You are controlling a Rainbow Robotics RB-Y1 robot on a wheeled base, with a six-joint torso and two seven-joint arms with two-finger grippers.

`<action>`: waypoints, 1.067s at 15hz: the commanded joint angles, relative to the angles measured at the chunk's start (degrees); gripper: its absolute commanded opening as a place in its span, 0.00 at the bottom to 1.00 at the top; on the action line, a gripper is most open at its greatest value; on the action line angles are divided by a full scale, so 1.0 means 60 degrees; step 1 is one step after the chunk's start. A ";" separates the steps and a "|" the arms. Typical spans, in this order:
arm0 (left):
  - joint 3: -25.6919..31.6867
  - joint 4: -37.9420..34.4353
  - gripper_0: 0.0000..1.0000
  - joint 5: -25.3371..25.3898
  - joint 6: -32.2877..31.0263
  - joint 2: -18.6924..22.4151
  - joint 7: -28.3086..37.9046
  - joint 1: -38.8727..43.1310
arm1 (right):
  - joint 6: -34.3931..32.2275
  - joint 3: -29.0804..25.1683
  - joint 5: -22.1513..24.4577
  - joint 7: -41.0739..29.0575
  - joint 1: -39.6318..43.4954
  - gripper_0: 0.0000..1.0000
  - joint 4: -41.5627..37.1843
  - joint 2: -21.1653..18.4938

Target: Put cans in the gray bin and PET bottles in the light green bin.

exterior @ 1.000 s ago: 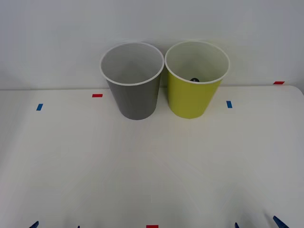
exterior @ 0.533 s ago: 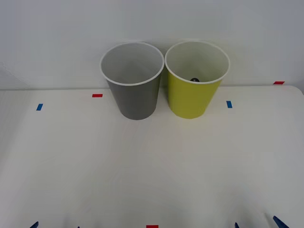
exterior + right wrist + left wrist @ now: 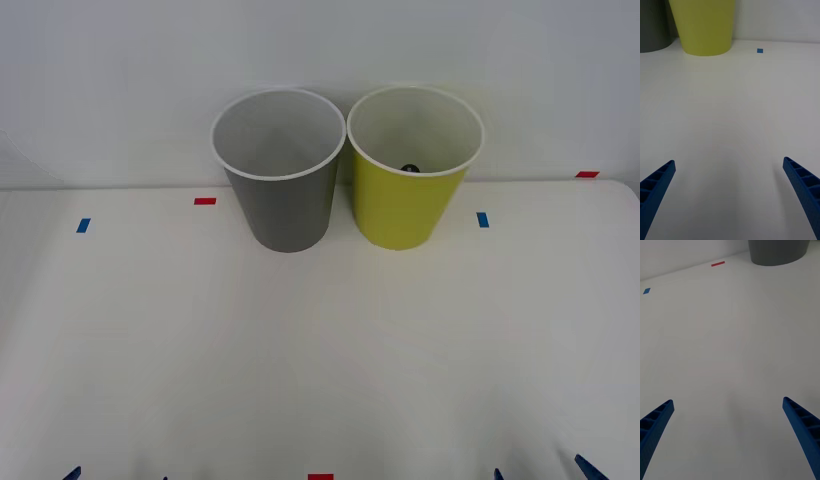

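Note:
The gray bin (image 3: pixel 285 205) and the light green bin (image 3: pixel 405 205) stand side by side at the back of the white table (image 3: pixel 320 350), almost touching. Inside the light green bin a small dark spot (image 3: pixel 410 168) peeks over the near rim; it could be the cap of a PET bottle, whose body is hidden. Cans are out of view. My left gripper (image 3: pixel 118 476) is open at the near left edge, and my right gripper (image 3: pixel 540 474) is open at the near right edge. Both hang over bare table (image 3: pixel 727 400) (image 3: pixel 728 161), holding nothing.
Small blue tape marks (image 3: pixel 83 225) (image 3: pixel 482 219) and red ones (image 3: pixel 205 201) (image 3: pixel 320 477) (image 3: pixel 587 174) lie flat on the table. A pale wall rises right behind the bins. The table's right edge curves away near the far right corner.

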 commanded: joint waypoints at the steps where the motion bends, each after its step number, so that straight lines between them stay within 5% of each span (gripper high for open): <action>1: 0.0000 0.0000 1.00 0.0002 0.0002 0.0000 -0.0001 -0.0002 | 0.0000 0.0000 0.0000 0.0000 0.0000 1.00 0.0000 0.0000; 16: 0.0000 0.0000 1.00 0.0002 0.0002 0.0000 -0.0001 -0.0002 | 0.0000 0.0000 0.0000 0.0000 0.0000 1.00 0.0000 0.0000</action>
